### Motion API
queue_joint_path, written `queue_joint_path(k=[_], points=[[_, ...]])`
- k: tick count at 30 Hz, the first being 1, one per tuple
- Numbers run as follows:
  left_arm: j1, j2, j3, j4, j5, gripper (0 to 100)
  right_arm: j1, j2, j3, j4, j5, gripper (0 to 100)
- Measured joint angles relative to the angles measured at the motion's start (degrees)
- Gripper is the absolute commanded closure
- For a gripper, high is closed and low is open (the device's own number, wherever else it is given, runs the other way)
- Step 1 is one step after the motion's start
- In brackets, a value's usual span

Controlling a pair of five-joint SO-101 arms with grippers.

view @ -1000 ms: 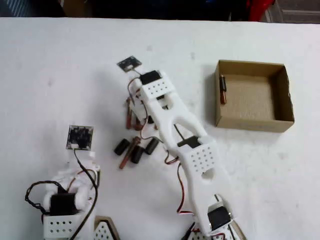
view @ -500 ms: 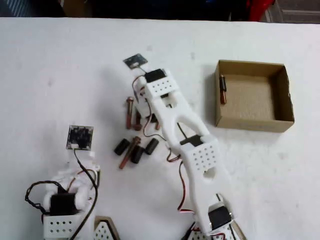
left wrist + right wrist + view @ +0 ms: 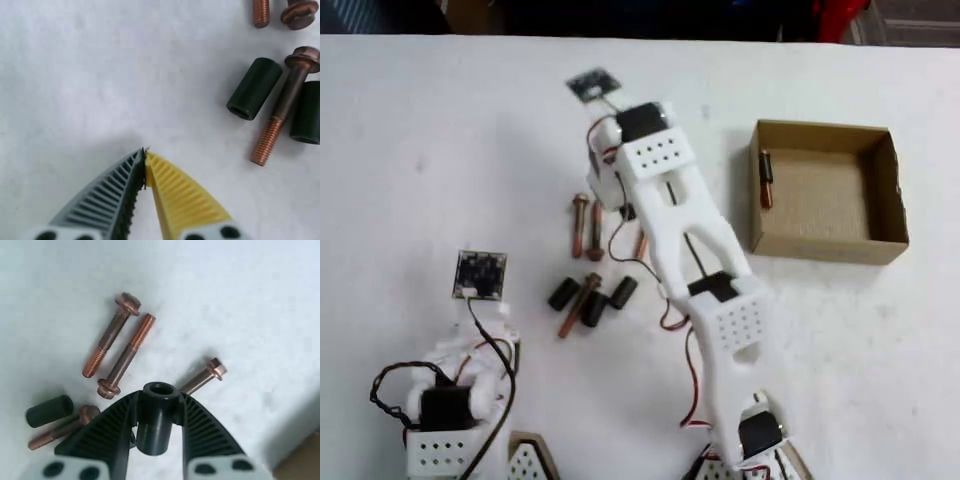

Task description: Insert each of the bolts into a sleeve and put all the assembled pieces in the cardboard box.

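Right pincer (image 3: 159,392): clamped on the held sleeve (image 3: 156,422), a black tube standing upright between the two black fingers, open end up.
Left pincer (image 3: 145,156): grey and yellow fingers together, tips meeting, nothing between them, low over bare tabletop (image 3: 75,75).
Right arm (image 3: 665,205): stretched from the near edge across the middle of the tabletop, with its wrist beyond the pile of parts and left of the cardboard box (image 3: 820,245).
Left arm (image 3: 445,415): folded at the near left corner, well apart from the box.
Bolts: two copper bolts (image 3: 580,225) lie side by side just beside the right wrist. A third (image 3: 640,243) lies against the arm's flank, and a fourth (image 3: 577,305) lies among the loose sleeves.
Loose sleeves (image 3: 563,293): three black ones on their sides in a cluster, two of them flanking the fourth bolt.
Cardboard box: open-topped. One assembled piece (image 3: 765,178) lies along its left inner wall, apparently a bolt in a sleeve, though it is too small to be sure.
In the way: the right arm's long link lies between the pile of parts and the box.
Change: a second ago the right wrist hung over the two side-by-side bolts and hid much of them. It has since swung farther from its base and toward the box side, leaving both in plain sight. The loose sleeves, fourth bolt, box and left arm lie as before.
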Motion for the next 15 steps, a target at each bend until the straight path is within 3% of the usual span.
queue_joint_path(k=[15], points=[[0.00,0.00,0.00,0.00,0.00,98,-0.09,-27.08,5.71,0.44,0.00,98.2]])
